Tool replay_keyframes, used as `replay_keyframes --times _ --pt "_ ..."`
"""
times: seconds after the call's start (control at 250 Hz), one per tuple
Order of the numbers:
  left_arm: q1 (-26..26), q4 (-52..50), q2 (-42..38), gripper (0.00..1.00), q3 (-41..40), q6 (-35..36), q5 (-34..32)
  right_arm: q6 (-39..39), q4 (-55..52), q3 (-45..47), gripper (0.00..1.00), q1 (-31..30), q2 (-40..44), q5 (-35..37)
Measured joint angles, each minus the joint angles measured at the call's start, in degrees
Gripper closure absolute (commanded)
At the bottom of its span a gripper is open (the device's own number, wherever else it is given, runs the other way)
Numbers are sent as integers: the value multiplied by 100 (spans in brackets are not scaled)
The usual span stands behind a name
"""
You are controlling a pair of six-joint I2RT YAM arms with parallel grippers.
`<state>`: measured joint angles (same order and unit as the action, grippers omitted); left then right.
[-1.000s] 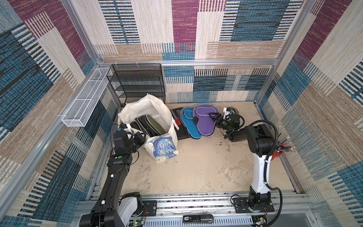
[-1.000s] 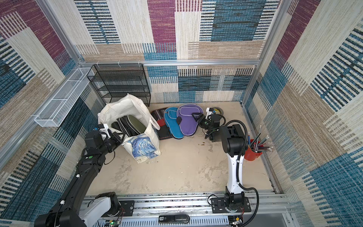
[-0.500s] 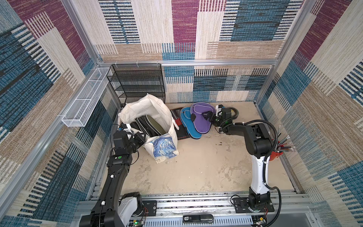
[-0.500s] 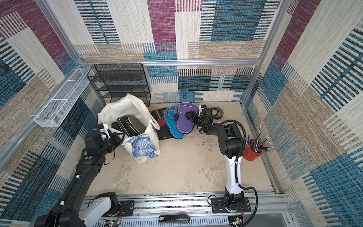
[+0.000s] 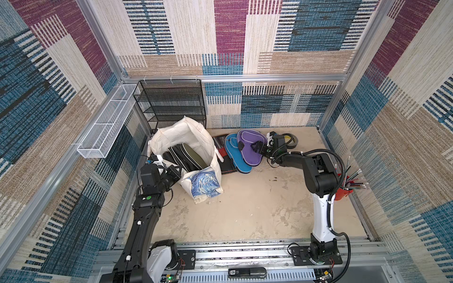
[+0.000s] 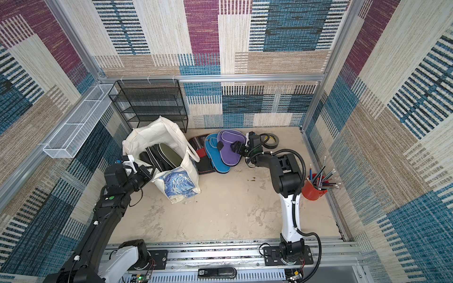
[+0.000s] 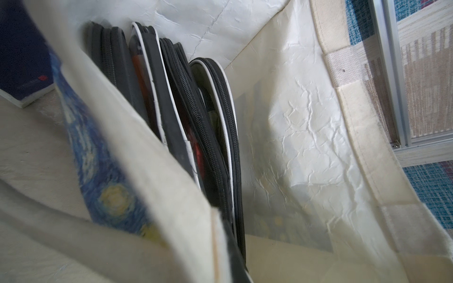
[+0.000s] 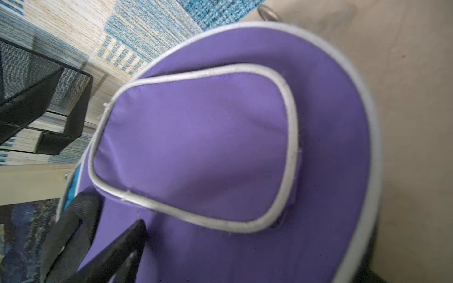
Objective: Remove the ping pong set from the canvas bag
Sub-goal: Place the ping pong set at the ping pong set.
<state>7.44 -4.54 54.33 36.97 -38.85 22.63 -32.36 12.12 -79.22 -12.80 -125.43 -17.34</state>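
Three cases lie out on the tabletop [image 5: 245, 208] beside the bag [image 5: 186, 132]. A dark case [image 5: 226, 167] touches the bag's side, a blue case [image 5: 232, 156] overlaps it, and the purple case [image 5: 250, 158] lies on the blue. A second ago the purple case sat nearer the right arm, with the right tool [image 5: 249, 146] at its edge. It has since shifted onto the blue one, and the tool's jaws now stand wide just above it, holding nothing. That reads as a finished drop, so the right arm looks free for another reach.

The set is only partly out: several zipped cases [image 5: 186, 159] stand on edge inside the bag. The left tool [image 5: 175, 171] has not moved and stays closed on the bag's near rim, keeping the mouth open.

The bag's far side sits close to the rack [image 5: 171, 103]. A tape roll [image 5: 290, 142] lies just behind the right tool, and a pencil cup [image 5: 343, 193] stands by that arm's elbow. The middle of the tabletop is bare and looks like the easiest path to the bag.
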Motion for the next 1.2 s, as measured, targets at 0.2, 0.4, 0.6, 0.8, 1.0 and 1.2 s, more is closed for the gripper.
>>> replay_keyframes --times 0.2,0.4,0.6,0.8,1.0,1.2 --pt "0 -72 68 100 85 2 2 398 -769 -289 1 -129 46 535" --pt "0 -245 92 100 214 7 -2 638 -1012 -321 1 -197 70 802" --pt "0 -378 153 100 299 26 -15 750 -1364 -192 0 -205 284 1088" --pt "2 -378 199 100 334 26 -13 994 -1805 -225 1 -214 496 1412" --pt "0 -380 256 100 367 26 -9 1084 -2044 -190 0 -256 970 1495" --pt "2 -380 251 100 367 26 0 1274 -2192 -326 1 -529 1707 1471"
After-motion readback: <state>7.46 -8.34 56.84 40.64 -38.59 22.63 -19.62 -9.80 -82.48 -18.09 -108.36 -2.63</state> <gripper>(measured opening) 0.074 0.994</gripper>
